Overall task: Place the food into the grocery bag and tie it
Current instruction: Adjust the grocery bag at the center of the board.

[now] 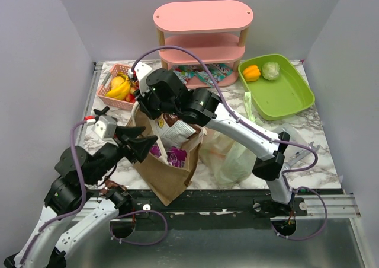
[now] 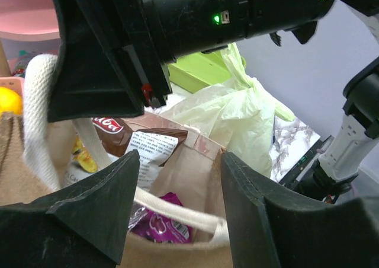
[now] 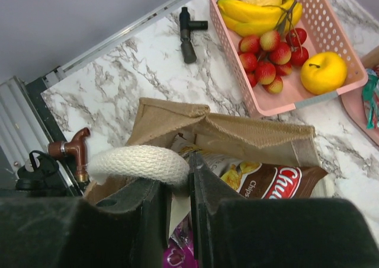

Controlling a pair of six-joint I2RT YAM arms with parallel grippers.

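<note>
From the top camera I see the grocery bag point(image 1: 228, 155), pale green and crumpled, on the counter point(image 1: 320, 155) near its front edge. It touches the right side of a brown tote point(image 1: 169, 182). My left gripper point(image 1: 145, 146) sits at the tote's near-left rim and my right gripper point(image 1: 148, 105) hangs over its far rim. A pink basket point(image 1: 109, 99) of fruit stands at the far left corner. A green tray point(image 1: 290, 96) at the far right corner holds an orange pepper point(image 1: 251, 72) and a pale round vegetable point(image 1: 270, 70). A pink shelf point(image 1: 204, 16) stands at the far edge between them.

On the left wrist camera my fingers point(image 2: 100, 203) are spread apart with nothing between the pads. The tote's rim lies just beyond them. Inside it I make out a purple pack point(image 2: 160, 226) and a brown chips pack point(image 2: 112, 128) with a red logo ending in "ba". Its white label has print too small for me to read.

On the right wrist camera my fingers are nearly together, pinching the tote's white rope handle point(image 3: 139, 161). Below them the chips pack reads "Chu" and "Chips". The basket holds bananas point(image 3: 254, 13), small red fruits point(image 3: 266, 66) and two round yellow fruits point(image 3: 323, 72).
</note>
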